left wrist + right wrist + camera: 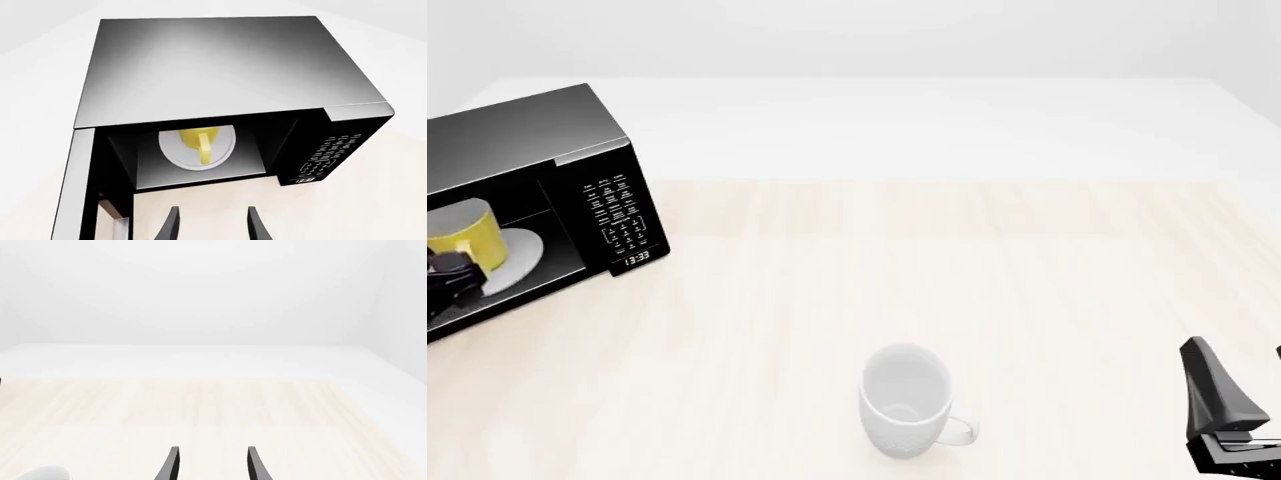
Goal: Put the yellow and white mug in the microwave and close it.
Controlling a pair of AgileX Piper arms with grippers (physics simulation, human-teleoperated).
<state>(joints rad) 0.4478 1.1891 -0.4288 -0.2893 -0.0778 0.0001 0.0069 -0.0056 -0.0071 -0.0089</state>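
Observation:
The yellow and white mug stands on the round white turntable plate inside the black microwave, its handle toward the opening. From the front, the yellow and white mug shows in the cavity of the microwave at the far left. The microwave door hangs open. My left gripper is open, empty and outside the cavity, in front of the mug. My right gripper is open over bare table; one finger shows at the front right.
An all-white mug stands upright on the light wood table near the front centre, handle to the right. The keypad and clock face the front. The table's far part is white.

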